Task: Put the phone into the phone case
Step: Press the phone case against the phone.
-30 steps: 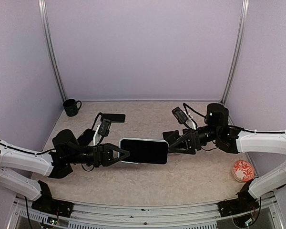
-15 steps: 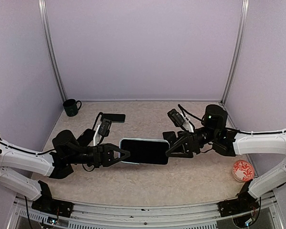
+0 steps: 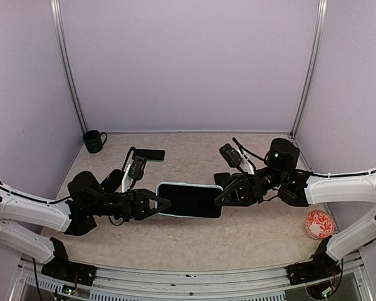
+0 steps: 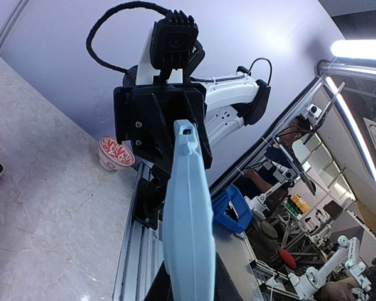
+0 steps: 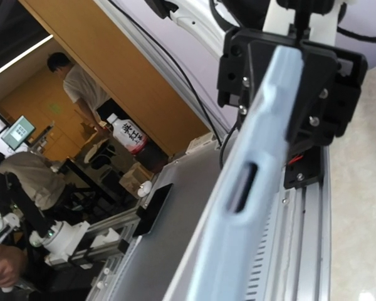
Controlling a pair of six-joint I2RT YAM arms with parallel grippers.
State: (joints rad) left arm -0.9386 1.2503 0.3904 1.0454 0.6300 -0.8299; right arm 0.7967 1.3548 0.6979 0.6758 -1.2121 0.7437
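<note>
Left claw point(image 3: 160, 204) clamped on phone case point(image 3: 189, 199) mid-frame, arm reaching in horizontally; right claw point(image 3: 220, 195) at case's opposite end, grip unclear.

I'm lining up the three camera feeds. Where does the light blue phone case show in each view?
Top external: light blue phone case at centre, between both grippers.
Left wrist: case edge-on, rising from bottom centre.
Right wrist: edge-on, running diagonally from bottom centre to upper right.
Shared landmark: red patterned dish, also in the left wrist view.

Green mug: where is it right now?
Top view: the green mug stands in the table's far-left corner, left of the dark phone.
</note>
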